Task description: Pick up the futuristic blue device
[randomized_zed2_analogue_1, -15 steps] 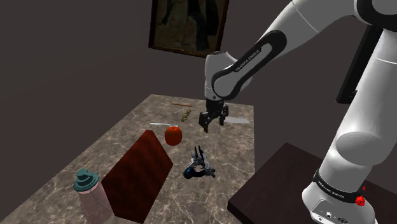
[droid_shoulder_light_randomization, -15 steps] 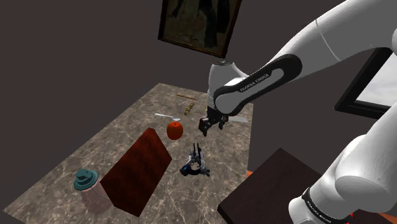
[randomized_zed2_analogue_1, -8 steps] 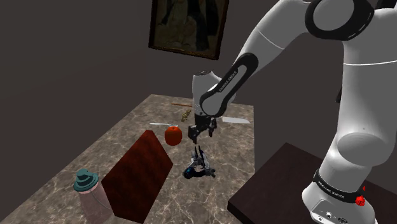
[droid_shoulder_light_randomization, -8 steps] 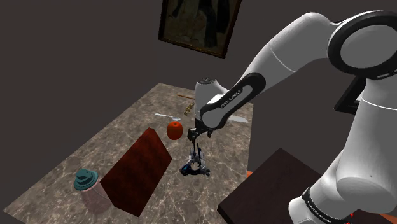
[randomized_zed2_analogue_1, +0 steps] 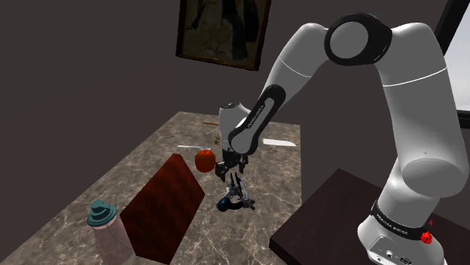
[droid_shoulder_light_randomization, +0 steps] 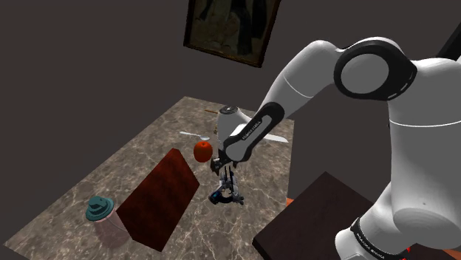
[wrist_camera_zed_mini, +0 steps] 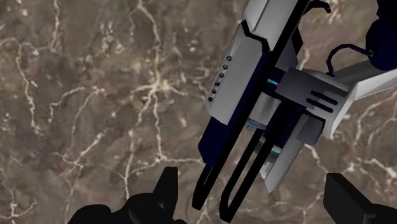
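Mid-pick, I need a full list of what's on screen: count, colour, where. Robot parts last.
device: one, dark blue with pale panels, on the table's stand side
round fruit: one, orange-red, by the slab's far corner
slab: one, dark red-brown, mid-table
jar: one, pinkish with a teal lid, near corner at the shoulder view's left
utensils: two, white, far part of the table
small items: two, brownish, far end, too small to name
painting: one, dark, framed, on the wall
table: one, brown marbled
stand: one, dark, shoulder view's lower right
arm: one, white, dark joints
fingers: two, black, apart, device's prongs between them
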Controlling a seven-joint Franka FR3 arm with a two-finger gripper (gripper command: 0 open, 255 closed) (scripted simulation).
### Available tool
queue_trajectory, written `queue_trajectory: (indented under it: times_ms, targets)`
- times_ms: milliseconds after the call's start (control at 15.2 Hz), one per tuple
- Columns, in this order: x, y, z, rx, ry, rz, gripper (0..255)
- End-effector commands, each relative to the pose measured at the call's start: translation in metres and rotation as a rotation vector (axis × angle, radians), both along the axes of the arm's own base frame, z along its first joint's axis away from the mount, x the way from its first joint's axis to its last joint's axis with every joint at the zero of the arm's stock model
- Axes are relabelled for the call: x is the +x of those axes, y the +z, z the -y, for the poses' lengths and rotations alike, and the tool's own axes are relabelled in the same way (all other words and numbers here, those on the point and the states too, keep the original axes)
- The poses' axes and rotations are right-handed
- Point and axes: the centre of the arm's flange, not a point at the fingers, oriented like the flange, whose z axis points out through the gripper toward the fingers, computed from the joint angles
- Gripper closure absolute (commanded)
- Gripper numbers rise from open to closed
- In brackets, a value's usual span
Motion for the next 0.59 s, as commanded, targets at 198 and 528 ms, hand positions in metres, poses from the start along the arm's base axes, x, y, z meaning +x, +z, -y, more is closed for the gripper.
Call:
queue_trajectory:
  times_ms: [198, 528]
  targets:
    - [0.001, -0.024, 0.0, 0.0, 0.0, 0.001, 0]
    - [0.0, -0.024, -0.001, 0.0, 0.0, 0.001, 255]
